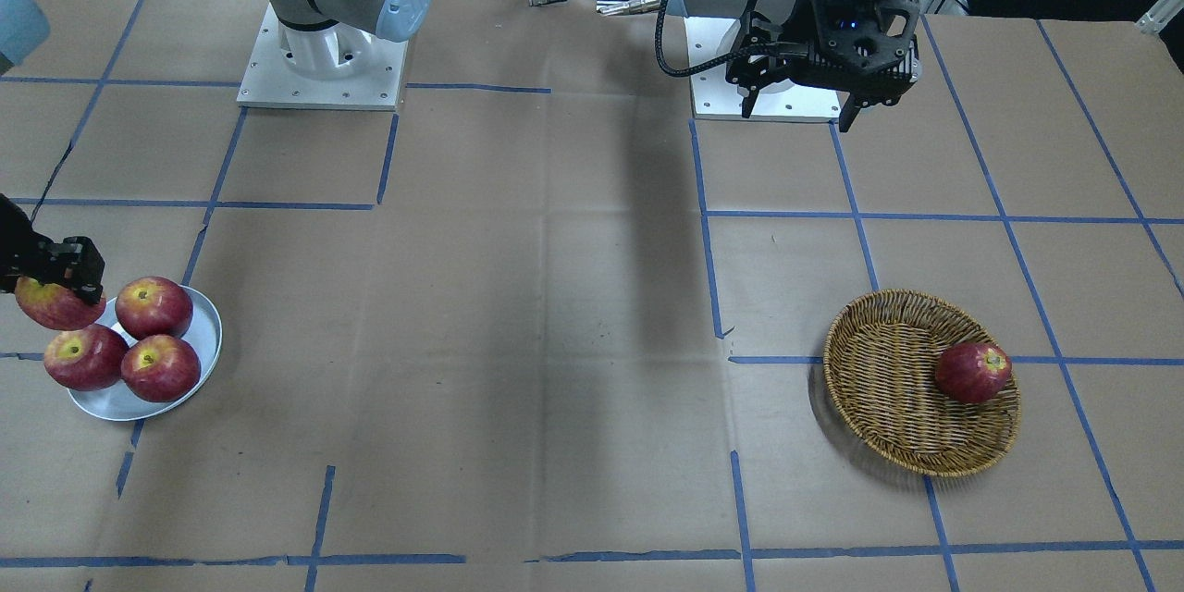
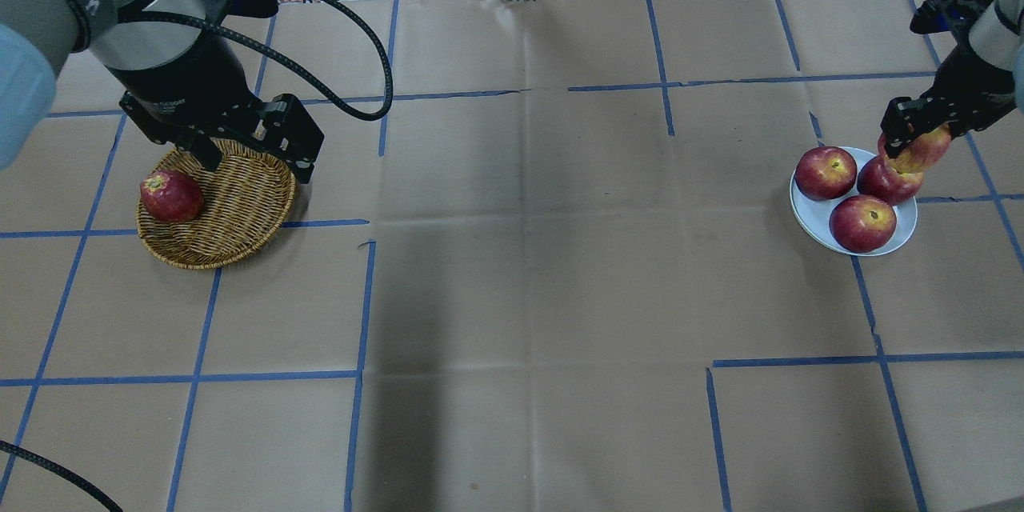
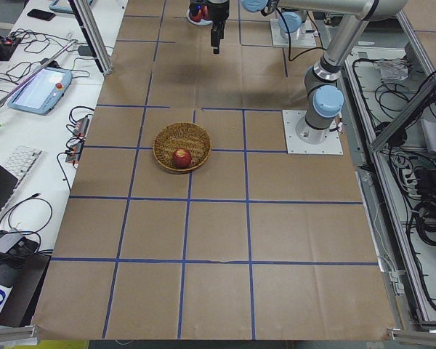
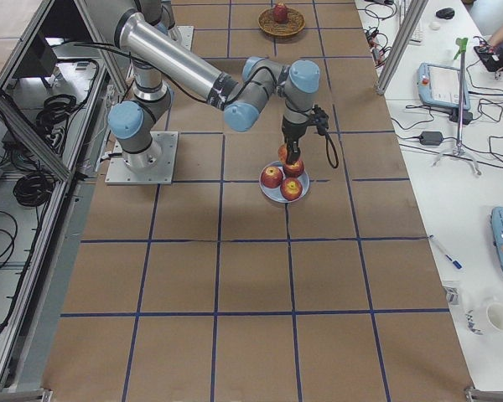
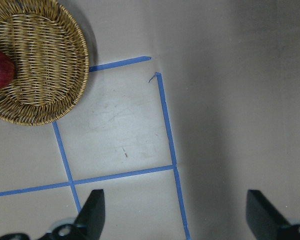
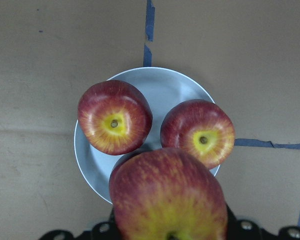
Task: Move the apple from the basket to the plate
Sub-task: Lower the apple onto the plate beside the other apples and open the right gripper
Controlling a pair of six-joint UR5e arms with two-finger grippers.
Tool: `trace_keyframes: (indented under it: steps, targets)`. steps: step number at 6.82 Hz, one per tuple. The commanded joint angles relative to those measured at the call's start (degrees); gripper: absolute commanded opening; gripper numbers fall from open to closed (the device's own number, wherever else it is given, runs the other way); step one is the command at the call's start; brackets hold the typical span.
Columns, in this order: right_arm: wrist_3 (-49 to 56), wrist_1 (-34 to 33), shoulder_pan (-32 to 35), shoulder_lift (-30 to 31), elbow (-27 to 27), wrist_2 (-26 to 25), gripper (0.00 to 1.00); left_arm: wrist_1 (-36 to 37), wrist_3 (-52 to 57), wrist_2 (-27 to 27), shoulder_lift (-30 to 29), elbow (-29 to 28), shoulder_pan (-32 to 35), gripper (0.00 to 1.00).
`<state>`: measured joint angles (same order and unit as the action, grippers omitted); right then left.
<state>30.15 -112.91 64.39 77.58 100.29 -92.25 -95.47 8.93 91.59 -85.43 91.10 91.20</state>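
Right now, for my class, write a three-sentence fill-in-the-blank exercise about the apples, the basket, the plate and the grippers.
The right gripper grips the yellow-streaked apple, while the left gripper is ___.
___ apples rest on the plate.
The basket holds just ___ dark apple.
Missing words: open; three; one.

The apple [image 6: 167, 200], running off the right wrist view's bottom edge, is covering most of a third apple [image 2: 882, 186]; the basket [image 5: 40, 75] is being cropped in the left wrist view.
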Motion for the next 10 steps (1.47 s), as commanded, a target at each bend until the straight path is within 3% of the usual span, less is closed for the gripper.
trace_keyframes:
  steps: [1,6,7,8,10]
  targets:
    - [0.70,-6.06,-0.32,-1.64,3.49,2.77,0.51,-0.07,0.20,0.08,-0.17,-0.75,-0.23,0.99]
    - [0.70,-8.73,-0.40,-3.48,5.44,2.25,0.52,-0.07,0.38,0.08,-0.52,-1.45,-0.41,0.99]
    - [0.70,-8.74,-0.40,-3.58,5.36,2.16,0.79,-0.16,0.04,0.08,-0.78,-1.37,-0.32,0.99]
    - [0.61,-8.65,-0.40,-3.58,5.09,1.98,1.00,-0.07,0.12,0.08,-0.79,-1.37,-0.41,0.99]
    - [0.17,-8.47,-0.32,-2.36,3.70,1.98,1.00,-0.07,0.03,0.00,-1.40,-1.37,-0.41,0.99]
